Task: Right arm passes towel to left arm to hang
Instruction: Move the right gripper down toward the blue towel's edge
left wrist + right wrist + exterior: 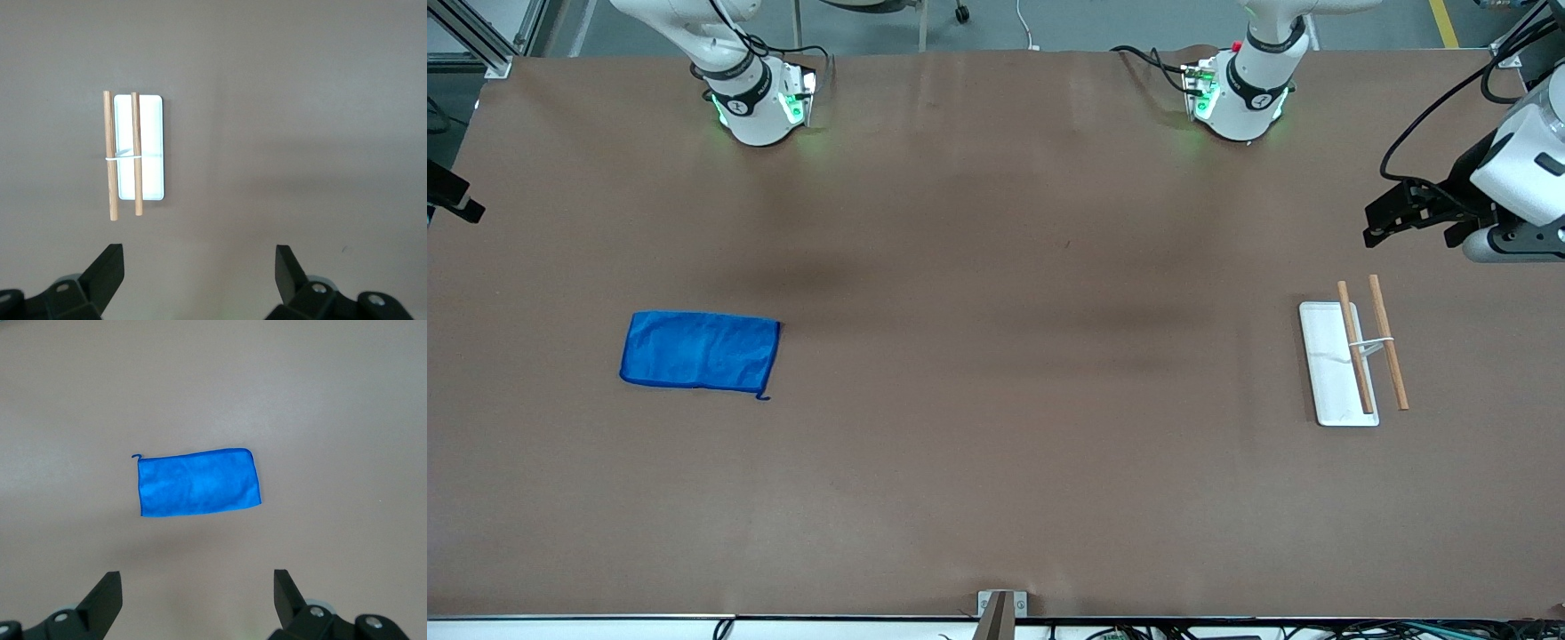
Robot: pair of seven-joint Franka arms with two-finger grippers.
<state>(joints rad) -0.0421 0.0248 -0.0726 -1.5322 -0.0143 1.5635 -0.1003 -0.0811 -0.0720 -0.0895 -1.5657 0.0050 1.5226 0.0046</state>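
The towel (197, 483) lies flat on the worktop (996, 444) under my right hand (197, 600), fingers apart, its long axis across them; my left hand (199, 280) waits open over the rack (140, 147)

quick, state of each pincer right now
Left pincer: open, empty, high above the towel rack.
Right pincer: open, empty, high above the towel.

White rack (150, 127) — two wooden rods (136, 153)

arms: two, left arm (1525, 169), right arm (734, 80) | towel (700, 350): one | white tray (1325, 356): one | wooden rods (1388, 342): two | table (996, 498): one
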